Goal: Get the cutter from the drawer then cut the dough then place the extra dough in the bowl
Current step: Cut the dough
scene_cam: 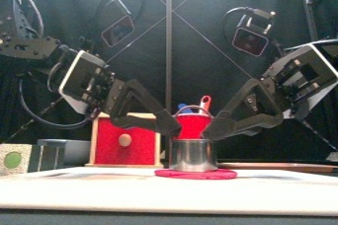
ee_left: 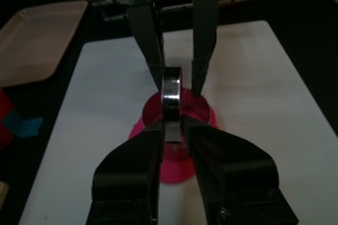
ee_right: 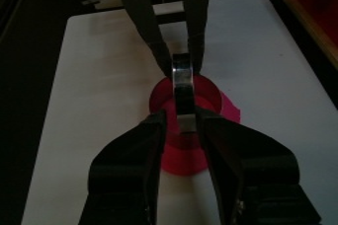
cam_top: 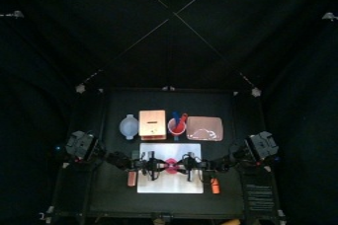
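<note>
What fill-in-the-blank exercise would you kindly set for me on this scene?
The metal cutter stands on the ___.
The dough lies on the white ___.
The left tool and right tool both grip the ___.
The wooden box has a ___ drawer front.
Missing words: dough; board; cutter; red.

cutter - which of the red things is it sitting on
The flat dough disc on the white board; the red cup stands behind it, the red drawer front farther left.
</note>
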`<state>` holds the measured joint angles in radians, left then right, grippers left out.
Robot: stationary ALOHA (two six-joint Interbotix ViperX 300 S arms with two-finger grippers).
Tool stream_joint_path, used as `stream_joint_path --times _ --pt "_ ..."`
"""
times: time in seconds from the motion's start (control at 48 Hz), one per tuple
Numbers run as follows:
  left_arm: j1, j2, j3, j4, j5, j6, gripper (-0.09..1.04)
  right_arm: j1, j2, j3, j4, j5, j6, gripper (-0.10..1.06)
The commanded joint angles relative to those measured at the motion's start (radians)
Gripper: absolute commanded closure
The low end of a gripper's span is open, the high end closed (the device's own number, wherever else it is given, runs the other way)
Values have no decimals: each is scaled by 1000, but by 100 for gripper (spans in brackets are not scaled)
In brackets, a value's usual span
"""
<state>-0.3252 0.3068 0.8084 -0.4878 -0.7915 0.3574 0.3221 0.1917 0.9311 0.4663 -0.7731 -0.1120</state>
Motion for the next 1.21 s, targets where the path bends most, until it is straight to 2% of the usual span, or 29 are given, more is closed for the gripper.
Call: stream_joint_path --times 0.021,0.229,0.583,0.667,0.854,1.208 --pt "-2 -8 -14 2 48 2 32 -8 -12 -14 -3 6 -5 28" --pt "0 -8 -14 3 114 5 34 -20 -11 -14 -3 25 -5 28" --pt "3 -8 -12 3 121 5 42 -31 -11 -15 -2 63 -3 29" --pt "3 -8 -12 3 121 5 42 -34 -11 -18 -3 74 -3 33" --pt "3 -8 -12 2 123 5 42 -35 -11 -26 -6 95 -5 51" --pt "3 -5 -9 2 169 5 42 -38 -5 -17 0 166 -3 52"
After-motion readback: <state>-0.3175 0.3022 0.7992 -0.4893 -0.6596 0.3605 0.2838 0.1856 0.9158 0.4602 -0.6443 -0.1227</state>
